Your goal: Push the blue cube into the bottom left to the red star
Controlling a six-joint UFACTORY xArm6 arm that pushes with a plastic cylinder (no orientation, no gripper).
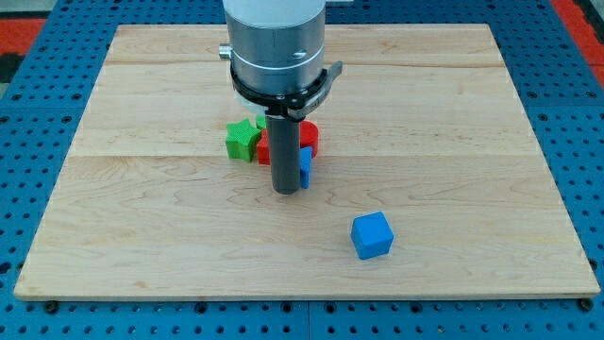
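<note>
The blue cube point(372, 235) lies alone on the wooden board point(142, 217), below and right of centre. The red star point(265, 147) is mostly hidden behind my rod; only a red edge shows left of the rod. My tip point(286, 190) rests on the board at centre, up and left of the blue cube and well apart from it, just below the cluster of blocks.
A green star point(243, 139) sits left of the rod. A red round block point(309, 135) shows right of the rod, with another blue block point(305, 165) below it, touching the rod's right side. The blue pegboard point(38, 94) surrounds the board.
</note>
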